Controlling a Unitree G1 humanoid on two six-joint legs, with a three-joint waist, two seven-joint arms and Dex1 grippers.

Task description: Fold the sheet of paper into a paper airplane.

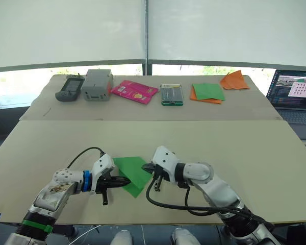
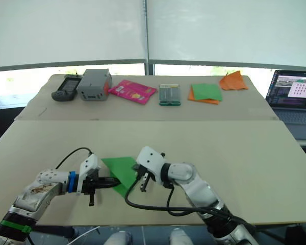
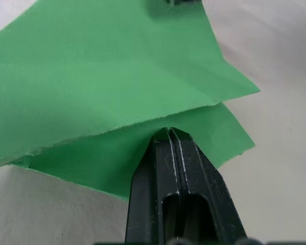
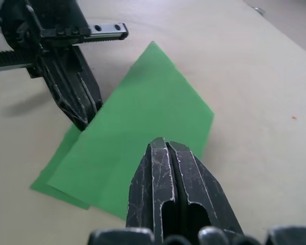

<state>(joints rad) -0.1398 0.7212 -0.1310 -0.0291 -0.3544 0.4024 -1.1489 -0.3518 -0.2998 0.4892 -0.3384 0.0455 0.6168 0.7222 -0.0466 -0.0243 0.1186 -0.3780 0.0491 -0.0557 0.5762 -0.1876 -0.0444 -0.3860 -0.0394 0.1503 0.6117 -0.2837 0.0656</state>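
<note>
Left eye view: thin bright green folded sheet of paper (image 1: 132, 173) lies flat on the near half of the beige worktop (image 1: 245, 153), between the two arms. Its narrow corner points toward the near edge and its broad edge lies on the far side, so the long axis runs near-to-far, slanted a little to the right. Left pincer (image 1: 123, 180) reaches in from the left, its black fingers at the sheet's near left edge. Right pincer (image 1: 152, 171) meets the sheet's right edge.

Right eye view: same layout. A green-and-orange stack of sheets (image 2: 205, 93) and an orange pointed paper piece (image 2: 233, 80) lie at the far right, well apart from the sheet.

Left wrist view: left pincer fingers (image 3: 166, 168) pressed together, tips just short of the raised upper layer's edge and resting on the lower layer; a grip on the paper cannot be confirmed.

Right wrist view: right pincer fingers (image 4: 168, 178) pressed together over the sheet's upper layer, with no paper seen between them.
</note>
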